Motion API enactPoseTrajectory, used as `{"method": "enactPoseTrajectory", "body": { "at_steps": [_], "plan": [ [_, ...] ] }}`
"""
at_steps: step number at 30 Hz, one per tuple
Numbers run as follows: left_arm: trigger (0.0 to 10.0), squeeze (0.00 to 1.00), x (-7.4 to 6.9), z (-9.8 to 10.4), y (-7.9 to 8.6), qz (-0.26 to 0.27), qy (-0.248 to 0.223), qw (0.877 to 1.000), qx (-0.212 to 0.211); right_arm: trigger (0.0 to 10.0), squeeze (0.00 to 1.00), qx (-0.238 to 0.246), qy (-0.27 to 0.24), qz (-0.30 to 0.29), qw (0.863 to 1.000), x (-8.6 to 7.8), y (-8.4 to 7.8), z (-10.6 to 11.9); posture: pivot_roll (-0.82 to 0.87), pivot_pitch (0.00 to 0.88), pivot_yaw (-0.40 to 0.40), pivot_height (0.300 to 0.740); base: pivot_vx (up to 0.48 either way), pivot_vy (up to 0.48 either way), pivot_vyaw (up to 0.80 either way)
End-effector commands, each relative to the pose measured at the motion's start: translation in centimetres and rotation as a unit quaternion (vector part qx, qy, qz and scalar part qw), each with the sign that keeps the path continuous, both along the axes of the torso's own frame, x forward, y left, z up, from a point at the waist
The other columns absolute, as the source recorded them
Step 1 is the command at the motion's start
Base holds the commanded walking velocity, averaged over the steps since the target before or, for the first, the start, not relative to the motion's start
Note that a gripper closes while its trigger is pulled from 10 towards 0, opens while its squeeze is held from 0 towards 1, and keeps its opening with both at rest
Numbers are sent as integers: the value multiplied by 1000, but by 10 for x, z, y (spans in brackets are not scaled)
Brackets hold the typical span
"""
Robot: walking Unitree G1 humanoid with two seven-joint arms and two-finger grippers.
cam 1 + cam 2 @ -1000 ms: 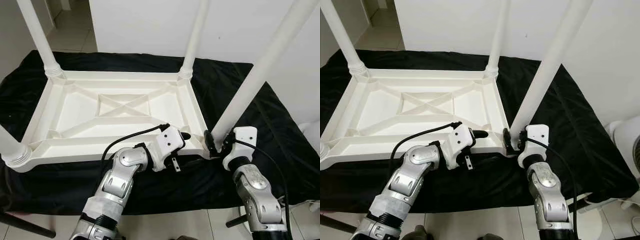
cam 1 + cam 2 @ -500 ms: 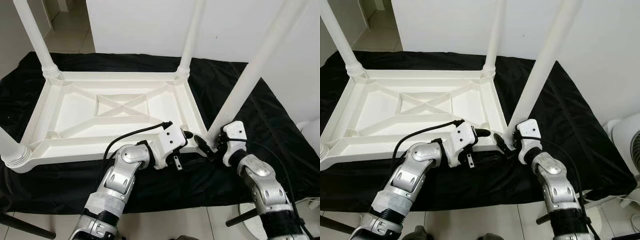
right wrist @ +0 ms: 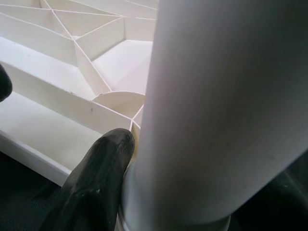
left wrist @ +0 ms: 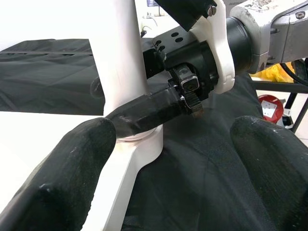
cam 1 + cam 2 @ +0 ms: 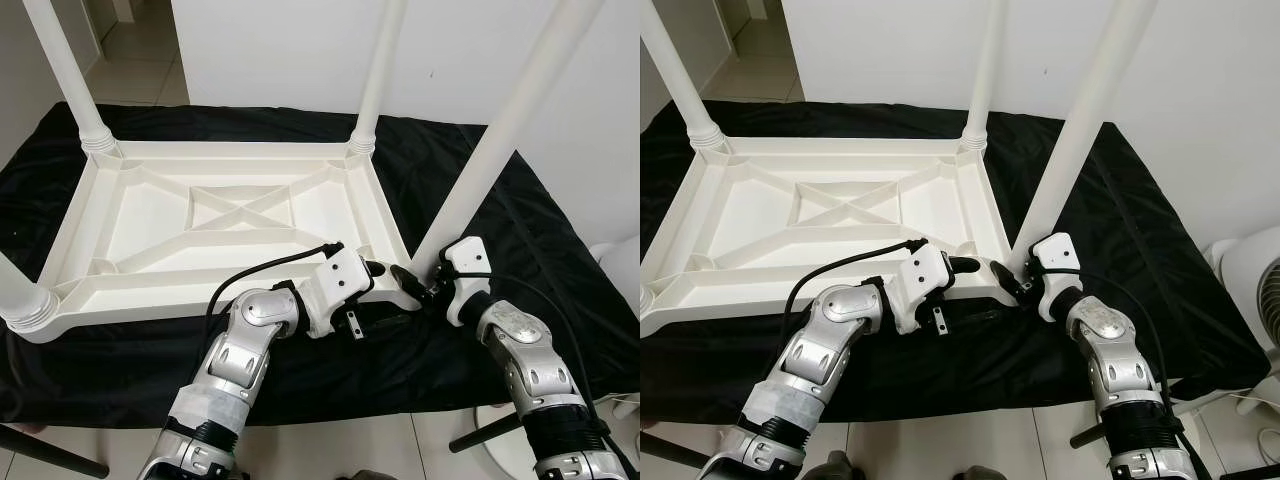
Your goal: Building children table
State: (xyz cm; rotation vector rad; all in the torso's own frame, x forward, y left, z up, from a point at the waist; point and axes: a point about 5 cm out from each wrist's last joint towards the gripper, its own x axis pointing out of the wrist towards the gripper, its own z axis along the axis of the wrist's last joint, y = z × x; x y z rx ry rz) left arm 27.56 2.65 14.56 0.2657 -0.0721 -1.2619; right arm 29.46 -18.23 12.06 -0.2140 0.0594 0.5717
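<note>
A white plastic children's table (image 5: 150, 285) lies upside down on a black cloth (image 5: 530, 230), with legs standing up at its corners. My right gripper (image 5: 418, 285) clasps the base of the near right leg (image 5: 500, 130), where the leg meets the table's corner. In the right wrist view that leg (image 3: 216, 106) stands between the black fingers (image 3: 98, 168). My left gripper (image 5: 378, 270) is open beside the same corner, at the table's near edge. In the left wrist view its fingers (image 4: 72, 159) stand wide apart and point at the leg's base (image 4: 127, 72).
The cloth covers a low surface against a white wall. A white fan (image 5: 1250, 290) stands on the tiled floor at the right. A black stand foot (image 5: 50, 455) crosses the floor at the near left. The other table legs (image 5: 65, 70) rise at the far corners and the near left corner.
My right forearm has swung out to the right and its gripper has turned from upright to slanting at the leg's base. The left arm has barely moved. The camera shifted slightly.
</note>
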Motion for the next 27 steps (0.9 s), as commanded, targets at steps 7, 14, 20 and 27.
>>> {"method": "enactPoseTrajectory", "body": {
  "at_steps": [7, 14, 20, 27],
  "plan": [
    [10000, 0, 5, 2, 1, 76, -15, 997, -17, 10000, 0, 77, 0, -96, 992, -5, 6, -1, 26, 0, -73, 740, 0, 0, 0],
    [10000, 0, 4, 2, 1, 75, -15, 997, -17, 10000, 0, 89, -6, -117, 989, -8, 13, 1, 23, 0, -75, 740, 0, 0, 0],
    [10000, 0, 2, 0, -1, 68, -13, 998, -16, 10000, 0, 108, 0, -228, 968, -16, 31, 1, 16, 0, -70, 740, 0, 0, 0],
    [10000, 0, 3, 1, -5, 60, -13, 998, -18, 10000, 0, 118, 9, -364, 924, -24, 46, -4, 5, 0, -65, 740, 0, 0, 0]
  ]
}}
